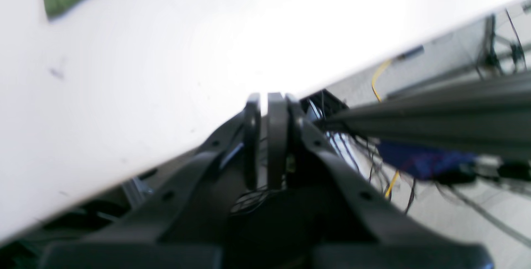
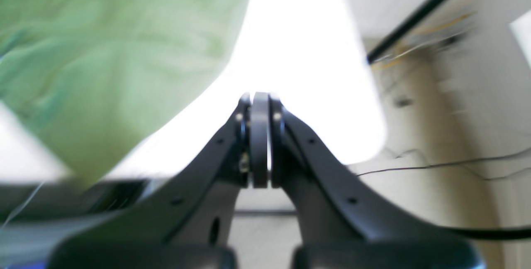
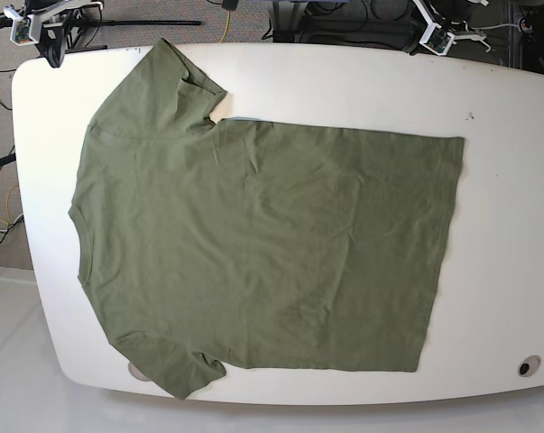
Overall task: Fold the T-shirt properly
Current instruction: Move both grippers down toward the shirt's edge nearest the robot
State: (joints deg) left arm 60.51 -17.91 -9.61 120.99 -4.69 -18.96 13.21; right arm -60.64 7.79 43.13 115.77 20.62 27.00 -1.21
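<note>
T-shirt (image 3: 262,244) lies flat and spread on the white table (image 3: 506,225), unfolded. Long axis runs across the base view: collar and shoulders toward that view's left, hem a straight edge toward its right. One sleeve points to the far edge, the other to the near edge, where it reaches the table rim

Both arms sit at the far edge, clear of the cloth. Right gripper (image 2: 260,99): jaws pressed together, nothing between them. Its wrist view shows green fabric just ahead and to one side, with bare table beyond the tips. Judged: this arm stands at the collar and far-sleeve end, close to the shirt

Left gripper (image 1: 271,99): jaws likewise closed and empty. Its wrist view is mostly bare table, with only a small green corner at the top left, well apart from the tips. Judged: this arm is off the hem end, and the hem corner is the nearest cloth to it

Relation that matters: the shirt lies toward the near side from both grippers, its length running from one arm to the other. Right arm takes the shoulder end, left arm the hem end. A first fold likely wants both jaws opened, then the far long edge caught at two points

Wrist views are blurred; fine detail at the tips is not readable
</note>
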